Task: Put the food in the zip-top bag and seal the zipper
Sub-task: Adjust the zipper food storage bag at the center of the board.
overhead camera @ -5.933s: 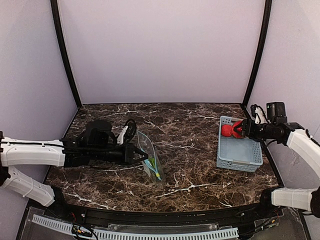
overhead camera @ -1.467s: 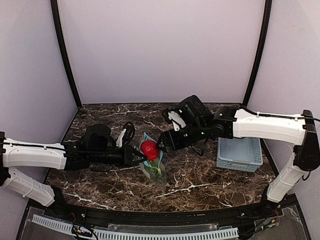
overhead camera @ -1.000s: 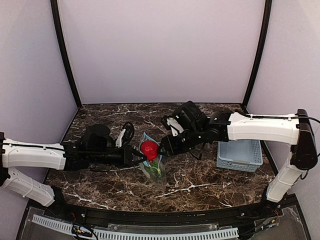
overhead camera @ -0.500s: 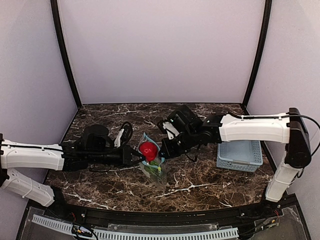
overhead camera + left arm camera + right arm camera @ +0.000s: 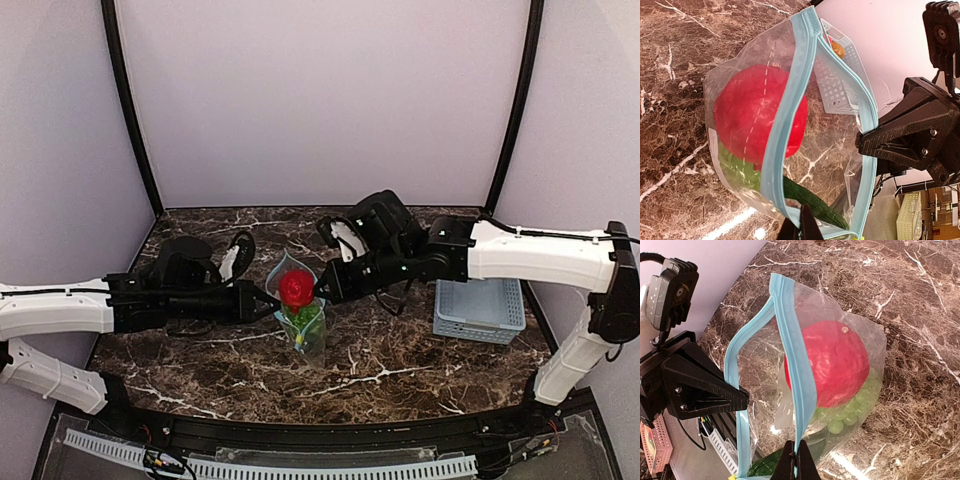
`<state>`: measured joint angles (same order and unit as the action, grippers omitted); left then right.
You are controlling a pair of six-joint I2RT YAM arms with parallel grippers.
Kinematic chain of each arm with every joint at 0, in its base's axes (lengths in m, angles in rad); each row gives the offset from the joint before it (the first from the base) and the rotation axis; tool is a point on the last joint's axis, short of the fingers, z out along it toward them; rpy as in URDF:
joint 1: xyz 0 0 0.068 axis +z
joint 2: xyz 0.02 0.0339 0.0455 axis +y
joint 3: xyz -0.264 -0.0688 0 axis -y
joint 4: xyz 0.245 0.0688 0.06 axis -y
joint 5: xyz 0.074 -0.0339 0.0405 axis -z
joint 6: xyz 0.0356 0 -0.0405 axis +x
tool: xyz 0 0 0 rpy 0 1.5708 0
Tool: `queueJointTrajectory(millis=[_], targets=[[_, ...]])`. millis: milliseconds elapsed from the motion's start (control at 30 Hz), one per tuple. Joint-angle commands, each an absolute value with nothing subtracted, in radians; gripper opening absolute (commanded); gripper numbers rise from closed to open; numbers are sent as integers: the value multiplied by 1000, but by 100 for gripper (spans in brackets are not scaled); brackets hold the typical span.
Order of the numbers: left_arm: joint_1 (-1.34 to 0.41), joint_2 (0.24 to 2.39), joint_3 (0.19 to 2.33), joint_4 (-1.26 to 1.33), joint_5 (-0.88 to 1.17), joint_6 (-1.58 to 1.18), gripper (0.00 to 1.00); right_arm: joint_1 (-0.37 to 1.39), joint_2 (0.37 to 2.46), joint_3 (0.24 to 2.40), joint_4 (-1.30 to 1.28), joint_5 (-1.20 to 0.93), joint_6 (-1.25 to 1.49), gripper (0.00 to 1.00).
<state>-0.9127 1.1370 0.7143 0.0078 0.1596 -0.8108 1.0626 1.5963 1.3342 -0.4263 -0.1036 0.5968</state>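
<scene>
The clear zip-top bag [image 5: 308, 330] hangs upright over the marble table between my two grippers, its mouth spread wide. Inside it lie a round red fruit [image 5: 295, 287], a green grape bunch [image 5: 855, 405] and a dark green piece [image 5: 815, 205]. The teal-blue zipper [image 5: 785, 115] is unsealed, its two strips bowed apart. My left gripper [image 5: 802, 225] is shut on one strip of the mouth edge. My right gripper [image 5: 797, 460] is shut on the opposite strip. In the top view the left gripper [image 5: 268, 299] and right gripper [image 5: 318, 293] flank the red fruit.
A light-blue plastic basket [image 5: 478, 305] stands at the right of the table, beside the right forearm. An orange piece [image 5: 837, 48] shows in it in the left wrist view. Black frame posts stand at the back corners.
The right gripper has gone from open to shut, now pinching the bag's zipper edge with the red fruit left inside. Both grippers have lifted the bag more upright, and its mouth stands wider.
</scene>
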Motion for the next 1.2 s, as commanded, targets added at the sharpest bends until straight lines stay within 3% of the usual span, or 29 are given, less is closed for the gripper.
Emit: queueJointTrajectory(millis=[0,367,433,567,633,700,933,1167], targets=[[-908,1152,727,-33,150,-800,1,1073,1606,1297,-354,-135,630,0],[-907,1183,721,-32,146,-807,1,1077,1630,1294,-337,-129,634,1],[-908,1191,719,-28,155,-805,1,1079,1626,1303,-355,-117,627,11],[-908,1201,706,-8,169,-807,1,1098,1609,1346,-416,-54,596,53],[-907,1200,699,-4,169,-811,1,1110,1604,1379,-447,-20,585,60],[-908,1199,694,-4,167,-811,1,1120,1604,1400,-466,-5,576,60],[-908,1184,686,-4,153,-811,1,1144,1661,1480,-475,-34,551,42],[-908,1148,673,40,153,-791,1,1150,1745,1569,-441,-118,526,32]])
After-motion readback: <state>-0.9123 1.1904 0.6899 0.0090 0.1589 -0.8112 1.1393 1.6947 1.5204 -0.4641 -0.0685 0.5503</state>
